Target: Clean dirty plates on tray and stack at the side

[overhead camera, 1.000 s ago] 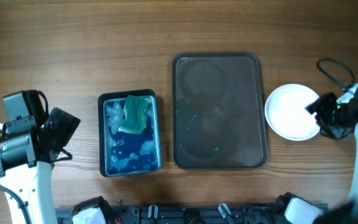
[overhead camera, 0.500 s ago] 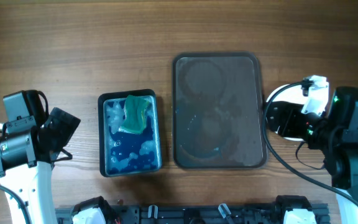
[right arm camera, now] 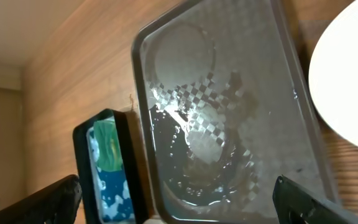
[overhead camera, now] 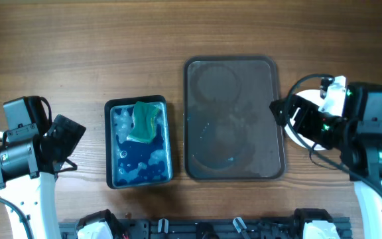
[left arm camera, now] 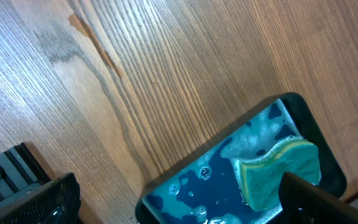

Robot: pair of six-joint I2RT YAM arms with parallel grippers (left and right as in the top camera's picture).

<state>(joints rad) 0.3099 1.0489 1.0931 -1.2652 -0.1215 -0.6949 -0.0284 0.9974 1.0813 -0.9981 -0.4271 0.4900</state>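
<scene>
The dark brown tray (overhead camera: 231, 66) lies at the table's centre, wet and with no plate on it; it also shows in the right wrist view (right arm camera: 229, 124). A plain white plate (right arm camera: 353, 81) lies on the table just right of the tray. In the overhead view my right arm hides most of it, and I cannot tell how many plates are stacked there. My right gripper (overhead camera: 282, 114) (right arm camera: 182, 202) is open and empty over the tray's right rim. My left gripper (overhead camera: 62, 143) (left arm camera: 179, 199) is open and empty, left of the blue tub.
A blue tub (overhead camera: 138, 143) of soapy water with a green sponge (overhead camera: 144, 121) stands left of the tray; both show in the left wrist view, tub (left arm camera: 229, 180) and sponge (left arm camera: 278, 171). Bare wood lies at the back.
My right arm has swung from the far right, over the white plate, to the tray's right rim. The left arm has not moved.
</scene>
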